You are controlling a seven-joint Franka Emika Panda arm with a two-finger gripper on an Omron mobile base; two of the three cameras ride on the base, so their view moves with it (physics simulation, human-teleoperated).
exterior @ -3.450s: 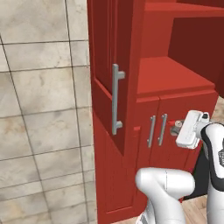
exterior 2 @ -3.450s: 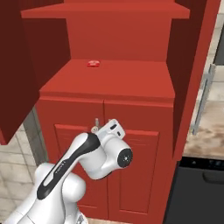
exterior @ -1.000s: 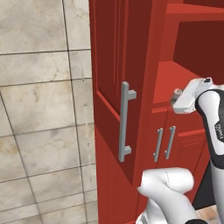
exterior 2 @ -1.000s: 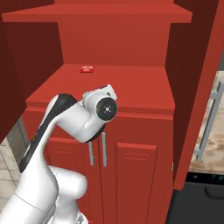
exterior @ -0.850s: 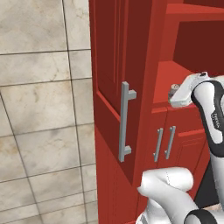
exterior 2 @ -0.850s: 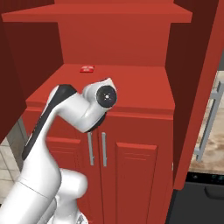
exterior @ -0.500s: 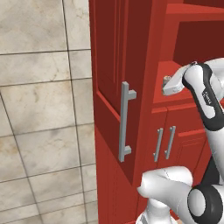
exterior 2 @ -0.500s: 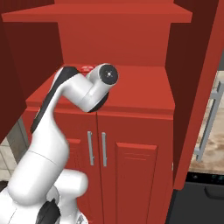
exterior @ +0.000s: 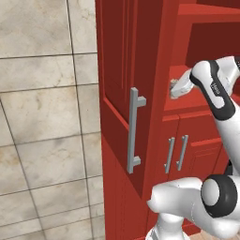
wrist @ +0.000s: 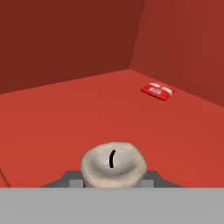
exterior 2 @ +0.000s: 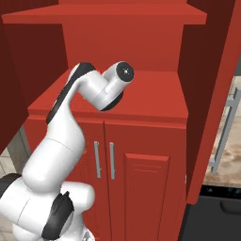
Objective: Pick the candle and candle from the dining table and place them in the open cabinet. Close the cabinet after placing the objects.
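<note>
Here the hand (wrist: 113, 183) was clenched on a pale, squat wax candle with a dark wick (wrist: 113, 165), carried just above the red inner shelf (wrist: 65, 118) of the tall red wooden cabinet (exterior 2: 141, 94), so placing seemed underway, calling next for lowering and release.

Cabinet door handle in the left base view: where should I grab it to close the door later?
Probably mid-length on the silver bar handle, between its two mounts, fingers closing sideways across the upright bar. Come at the outer face of the open door, where the bar stands off the panel.
</note>
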